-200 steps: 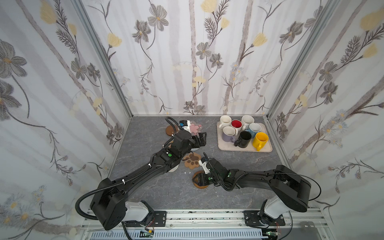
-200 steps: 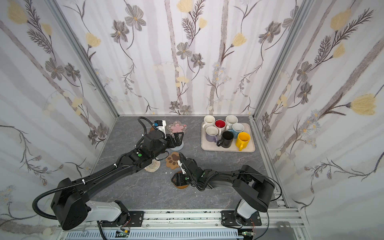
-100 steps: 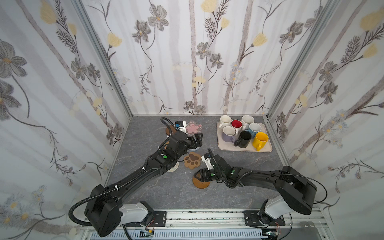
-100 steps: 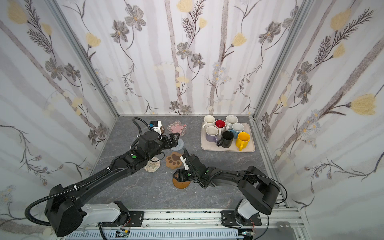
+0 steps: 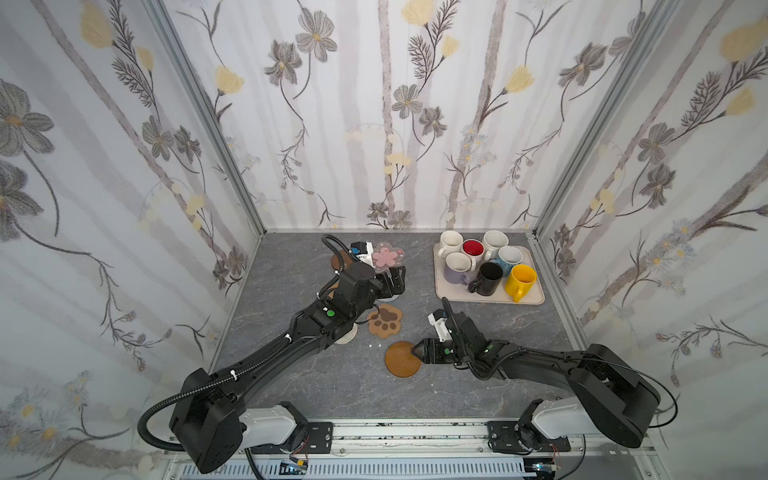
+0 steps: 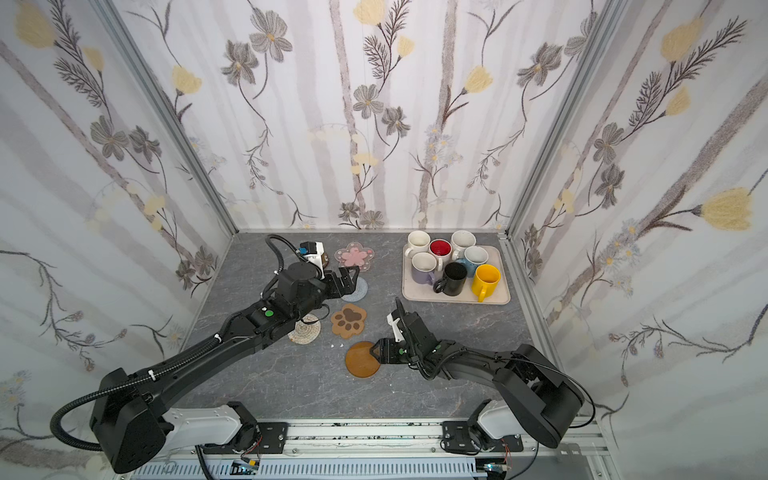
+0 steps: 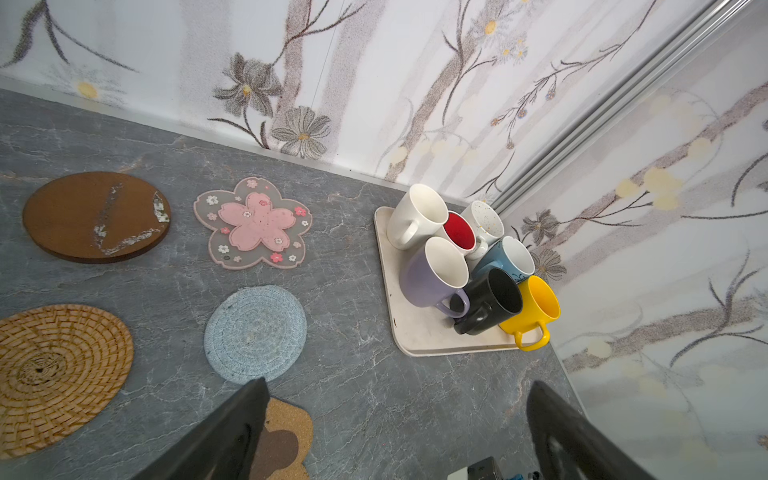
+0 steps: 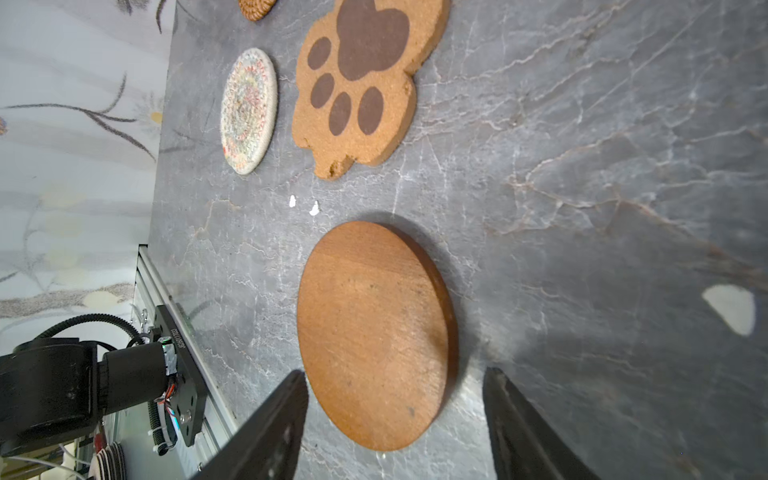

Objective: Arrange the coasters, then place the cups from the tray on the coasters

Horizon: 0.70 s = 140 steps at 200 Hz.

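Coasters (image 5: 384, 322) lay arranged; right gripper (image 5: 417, 352) stood released around the front brown disc (image 5: 401, 360), left gripper (image 6: 348, 277) gaped empty; cups (image 5: 491, 272) seemingly next.

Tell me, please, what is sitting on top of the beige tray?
Crowded on the tray are two cream-white mugs, a red-lined mug, light blue mug, lavender mug, black mug and yellow mug. The tray floor under them is hidden.

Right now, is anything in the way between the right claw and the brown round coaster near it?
No, nothing visible. The right gripper has its jaws open right at the edge of the brown disc, which lies flat on the table. The paw coaster and pale woven coaster lie beyond it, apart.
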Available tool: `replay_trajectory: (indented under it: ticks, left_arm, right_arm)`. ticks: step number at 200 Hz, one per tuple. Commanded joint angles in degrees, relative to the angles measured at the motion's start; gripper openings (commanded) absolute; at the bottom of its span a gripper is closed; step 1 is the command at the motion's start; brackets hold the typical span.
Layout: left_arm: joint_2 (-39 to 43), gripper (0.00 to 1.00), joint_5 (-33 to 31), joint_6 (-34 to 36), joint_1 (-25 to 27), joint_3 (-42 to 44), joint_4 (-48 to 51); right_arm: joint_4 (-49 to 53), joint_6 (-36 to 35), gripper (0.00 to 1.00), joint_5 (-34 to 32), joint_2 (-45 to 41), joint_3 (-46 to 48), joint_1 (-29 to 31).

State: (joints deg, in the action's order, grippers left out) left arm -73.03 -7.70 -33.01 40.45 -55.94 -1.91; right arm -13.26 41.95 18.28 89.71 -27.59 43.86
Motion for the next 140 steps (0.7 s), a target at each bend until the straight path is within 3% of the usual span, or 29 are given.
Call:
replay_trajectory:
  ticks: [1, 77, 140]
  left_arm:
    - [-0.3, 1.00, -0.9, -0.2, -0.1, -0.6, -0.8]
    - [0.3, 1.00, -1.3, 0.5, -0.1, -0.5, -0.8]
    - [0.4, 1.00, -1.7, 0.9, -0.2, -0.1, -0.8]
  right_arm:
    - [-4.4, 0.4, 0.68, 2.0, 1.3, 0.3, 0.0]
    - [-6.1, -0.1, 0.68, 4.3, 9.4, -4.1, 2.8]
    - [-8.1, 2.1, 0.67, 5.4, 12.8, -7.5, 10.0]
